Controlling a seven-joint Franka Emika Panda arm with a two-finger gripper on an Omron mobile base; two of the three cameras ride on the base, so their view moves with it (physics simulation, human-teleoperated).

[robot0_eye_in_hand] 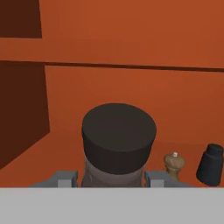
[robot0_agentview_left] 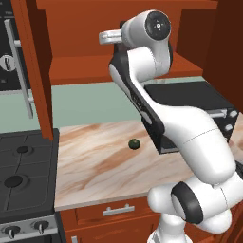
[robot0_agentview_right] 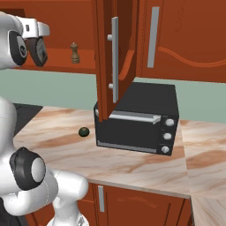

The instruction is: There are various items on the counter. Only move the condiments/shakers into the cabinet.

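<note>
**Jaws clamped on the last bottle, in front of the open cabinet**

Jaws (robot0_eye_in_hand: 112, 177) are closed on the dark brown bottle with a wide black cap and pale label (robot0_eye_in_hand: 118, 144), one grey fingertip (robot0_eye_in_hand: 65, 177) either side of it in the hand view, so the grip looks square.

Biggest first: the large red-brown wooden wall cabinet (robot0_agentview_left: 90, 71) is in front of the hand, its open door (robot0_agentview_right: 106, 57) hanging just above the black toaster oven (robot0_agentview_right: 141, 119). Risk here, I'd judge, is the white arm (robot0_agentview_left: 156, 109) clipping that door or the shelf edge as it moves.

Down on the beige-pink marble-patterned bench (robot0_agentview_left: 99, 161) only the small dark green ball (robot0_agentview_left: 134, 144) sits, and there it should stay.

On the shelf, beyond and to the side of the bottle, stand the short black cylindrical shaker (robot0_eye_in_hand: 211, 164) and the small tan wooden mill-shaped shaker (robot0_eye_in_hand: 174, 163), close together. That's the tight spot: drift toward them on the way down and the bottle could knock either one over. I can't tell how high the bottle's base is above the shelf; let go too high and it may topple.
</note>
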